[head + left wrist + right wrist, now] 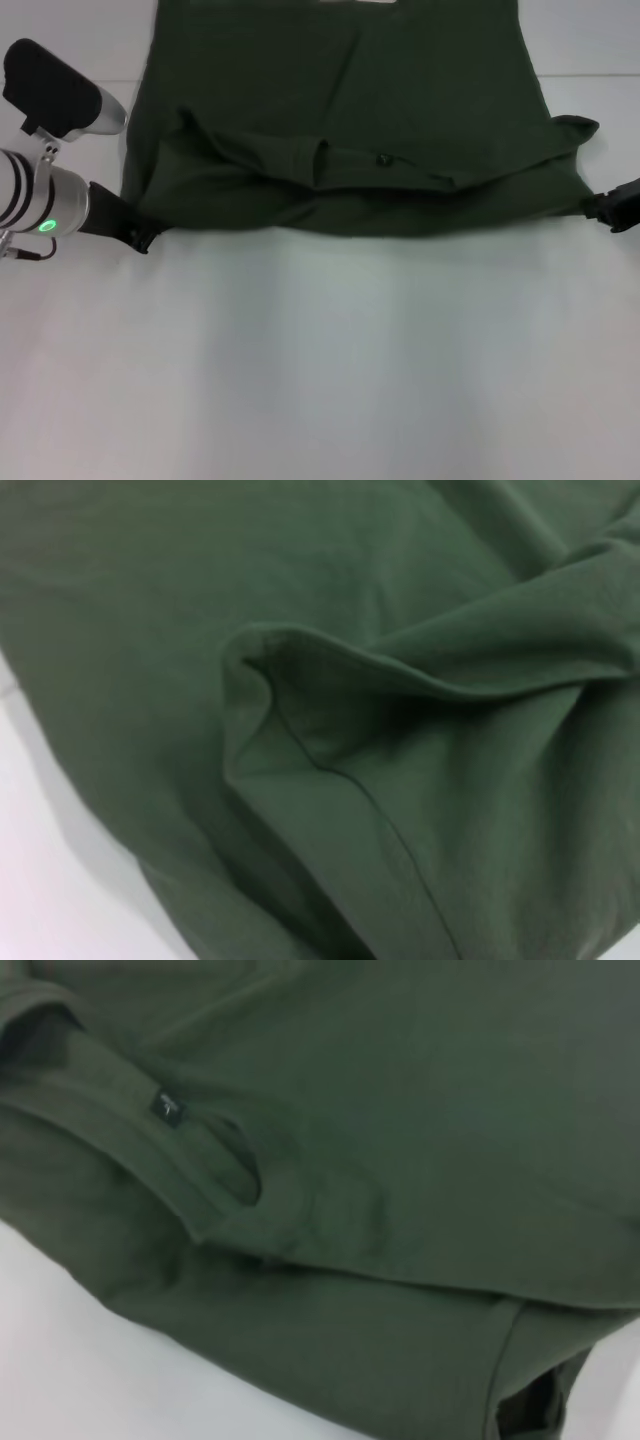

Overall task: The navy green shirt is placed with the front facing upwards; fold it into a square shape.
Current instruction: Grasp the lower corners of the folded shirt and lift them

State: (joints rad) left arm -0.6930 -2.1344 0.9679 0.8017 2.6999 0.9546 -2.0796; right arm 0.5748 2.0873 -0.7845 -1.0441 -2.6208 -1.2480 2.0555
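The left gripper (143,238) is sitting at the near-left corner of the navy green shirt (340,110), its dark tip tucked against the cloth's edge; whether it is pinching fabric or merely touching it, I cannot tell. The right gripper (612,207) is sitting opposite, at the near-right corner, just beside a small upturned flap of cloth, and it is pinching the cloth.

Between them the shirt is lying across the white surface (330,370), spreading away from the robot toward the far edge of the head view. Its near portion is bunching into a rumpled band running left to right, with the collar and the small dark neck label (167,1108) caught in that band.

So the long axis of the near edge is spanning gripper to gripper, each arm nearest its own corner. Judging from this, the coming fold is likely depending on both corners travelling together, away from the robot.
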